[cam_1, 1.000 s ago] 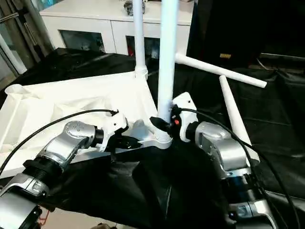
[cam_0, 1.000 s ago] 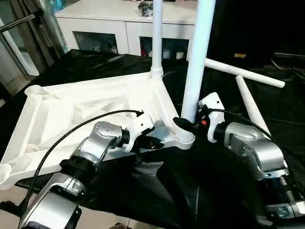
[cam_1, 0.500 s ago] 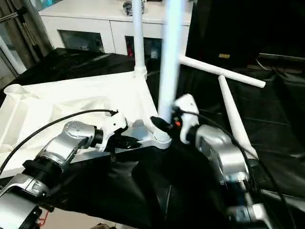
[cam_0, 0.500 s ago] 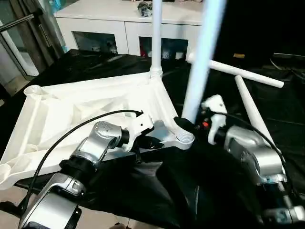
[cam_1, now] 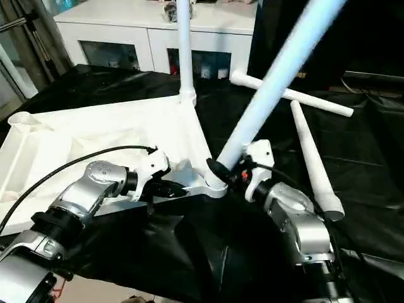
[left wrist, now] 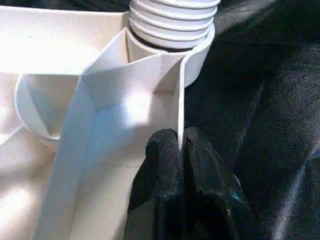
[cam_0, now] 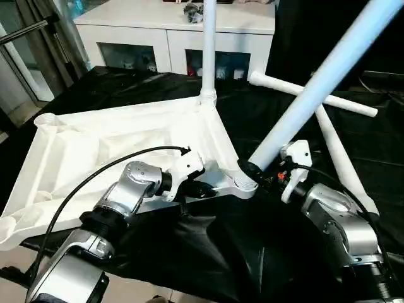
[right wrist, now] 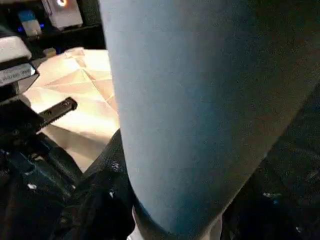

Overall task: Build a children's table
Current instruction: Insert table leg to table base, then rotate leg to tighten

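Right gripper clasps tilted leg; left gripper pinches tabletop

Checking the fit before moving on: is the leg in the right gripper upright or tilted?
Tilted. The leg slants up to the right from the near corner socket, gripped at its base by the right gripper.

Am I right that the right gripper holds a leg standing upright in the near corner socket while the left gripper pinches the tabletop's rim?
Not quite: the leg in the right gripper leans steeply to the robot's right, as the left eye view shows. The left gripper does pinch the tabletop rim.
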